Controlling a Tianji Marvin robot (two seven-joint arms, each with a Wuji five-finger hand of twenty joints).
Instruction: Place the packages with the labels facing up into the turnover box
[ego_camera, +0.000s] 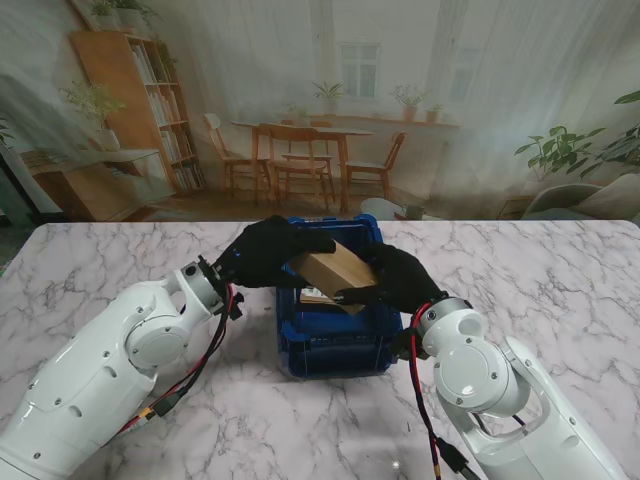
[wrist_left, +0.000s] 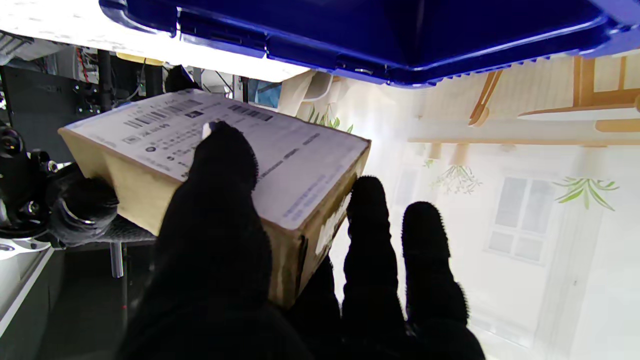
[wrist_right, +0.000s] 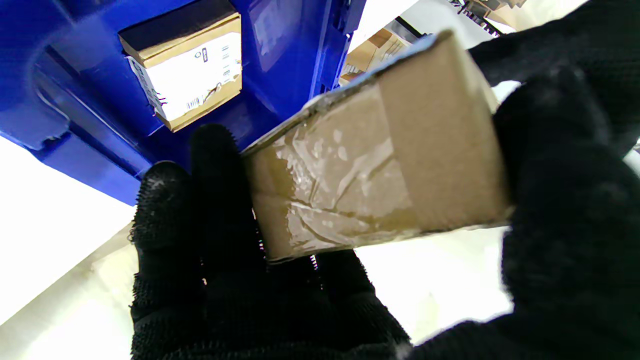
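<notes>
Hovering over the blue turnover box (ego_camera: 335, 345), a brown cardboard package (ego_camera: 334, 270) is held in the air between both black-gloved hands. The left hand (ego_camera: 268, 251) grips its left end, fingers wrapped over the box, and the right hand (ego_camera: 400, 278) clamps the opposite end. From the stand's view the package sits tilted, its plain brown face turned upward. The left wrist view shows a white printed label (wrist_left: 220, 145) with barcodes on the face turned toward the table, one finger (wrist_left: 222, 165) lying across it. The right wrist view shows a taped end of the package (wrist_right: 370, 170) pinched between thumb and fingers. Inside the turnover box lies a second package (wrist_right: 187, 70) on the bottom, its label showing. The turnover box stands on the marble table (ego_camera: 560, 290), between the two arms.
</notes>
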